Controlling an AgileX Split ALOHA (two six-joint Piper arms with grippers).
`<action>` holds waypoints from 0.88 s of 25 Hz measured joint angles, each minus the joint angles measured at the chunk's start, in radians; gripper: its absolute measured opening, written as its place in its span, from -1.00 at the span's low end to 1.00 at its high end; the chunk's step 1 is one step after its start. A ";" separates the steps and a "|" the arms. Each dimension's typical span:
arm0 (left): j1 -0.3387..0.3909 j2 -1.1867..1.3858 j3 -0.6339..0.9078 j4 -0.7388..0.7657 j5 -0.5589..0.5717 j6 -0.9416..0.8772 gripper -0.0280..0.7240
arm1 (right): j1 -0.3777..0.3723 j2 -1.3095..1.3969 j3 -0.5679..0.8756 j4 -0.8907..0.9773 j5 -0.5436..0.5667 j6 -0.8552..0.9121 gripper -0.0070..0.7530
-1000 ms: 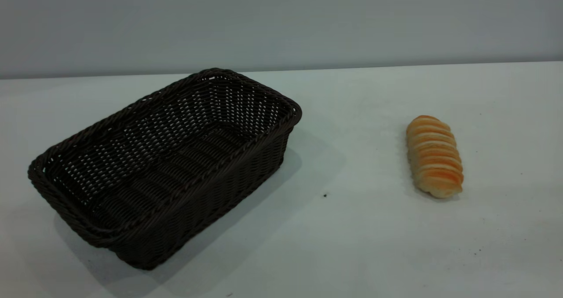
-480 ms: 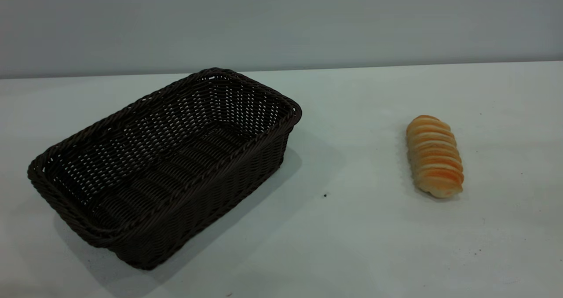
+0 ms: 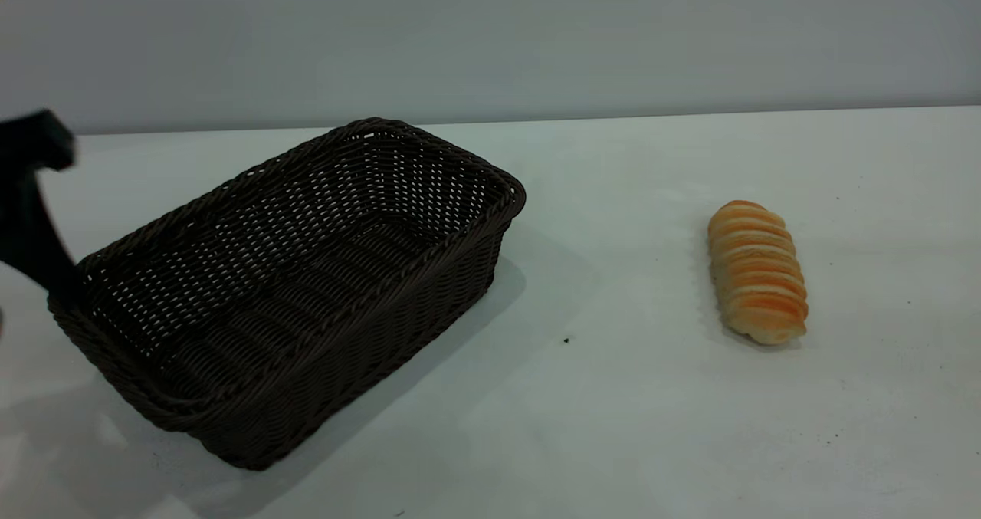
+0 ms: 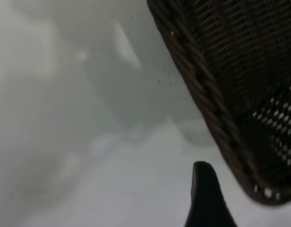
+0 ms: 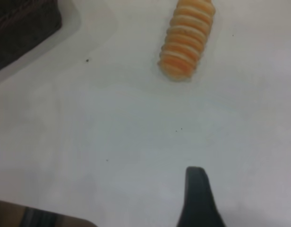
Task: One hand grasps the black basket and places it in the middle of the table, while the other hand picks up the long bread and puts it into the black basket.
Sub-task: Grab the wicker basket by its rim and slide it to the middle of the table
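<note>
The black basket (image 3: 291,289) stands on the left part of the white table (image 3: 598,427), set at a slant and empty. The long bread (image 3: 757,272) lies on the table to the right, well apart from it. My left gripper (image 3: 38,289) is at the far left edge, open, with a finger down at the basket's left corner. In the left wrist view one finger (image 4: 204,198) stands just outside the braided rim (image 4: 202,90). My right gripper is out of the exterior view. Its one visible finger (image 5: 197,198) hovers over bare table, short of the bread (image 5: 187,40), holding nothing.
A plain grey wall runs behind the table's far edge. A tiny dark speck (image 3: 566,340) lies between basket and bread. A corner of the basket (image 5: 22,23) shows in the right wrist view. A brownish edge (image 5: 41,218) shows at that view's corner.
My left gripper has come into the exterior view at the far left, down to the basket's left corner. The basket and the bread have not moved.
</note>
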 joint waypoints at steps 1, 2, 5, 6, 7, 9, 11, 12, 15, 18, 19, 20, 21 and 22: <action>0.000 0.022 0.000 -0.016 -0.017 -0.009 0.45 | 0.000 0.000 0.000 0.000 0.000 -0.004 0.36; 0.000 0.048 0.000 -0.036 -0.033 -0.024 0.45 | 0.000 0.000 0.000 0.000 0.000 -0.006 0.36; 0.000 0.106 -0.001 -0.081 -0.089 -0.051 0.45 | 0.000 0.000 0.000 -0.001 0.001 -0.006 0.36; 0.000 0.121 -0.002 -0.096 -0.104 -0.055 0.45 | 0.000 0.000 0.000 -0.001 0.001 -0.007 0.36; 0.000 0.133 -0.002 -0.107 -0.122 -0.057 0.45 | 0.000 0.000 0.000 -0.001 0.001 -0.007 0.36; 0.000 0.154 -0.002 -0.119 -0.151 -0.060 0.45 | 0.000 0.000 0.000 -0.001 0.001 -0.007 0.36; 0.000 0.173 -0.003 -0.123 -0.156 -0.065 0.45 | 0.000 0.000 0.000 -0.002 0.002 -0.007 0.36; 0.000 0.179 -0.004 -0.126 -0.156 -0.068 0.45 | 0.000 0.000 0.000 -0.003 0.002 -0.007 0.36; 0.000 0.197 -0.004 -0.130 -0.172 -0.068 0.45 | 0.000 0.000 0.000 -0.007 0.007 -0.007 0.36; 0.000 0.230 -0.006 -0.153 -0.218 -0.068 0.45 | 0.000 0.000 0.000 -0.009 0.009 -0.008 0.36; 0.000 0.246 -0.007 -0.182 -0.232 -0.069 0.45 | 0.000 0.000 0.000 -0.009 0.009 -0.009 0.36; 0.000 0.268 -0.007 -0.217 -0.251 -0.069 0.45 | 0.000 0.000 0.000 -0.009 0.009 -0.009 0.36; 0.000 0.294 -0.008 -0.246 -0.271 -0.066 0.45 | 0.000 0.000 0.000 -0.009 0.009 -0.009 0.36; 0.000 0.322 -0.011 -0.276 -0.286 -0.061 0.45 | 0.000 0.000 0.000 -0.009 0.009 -0.009 0.36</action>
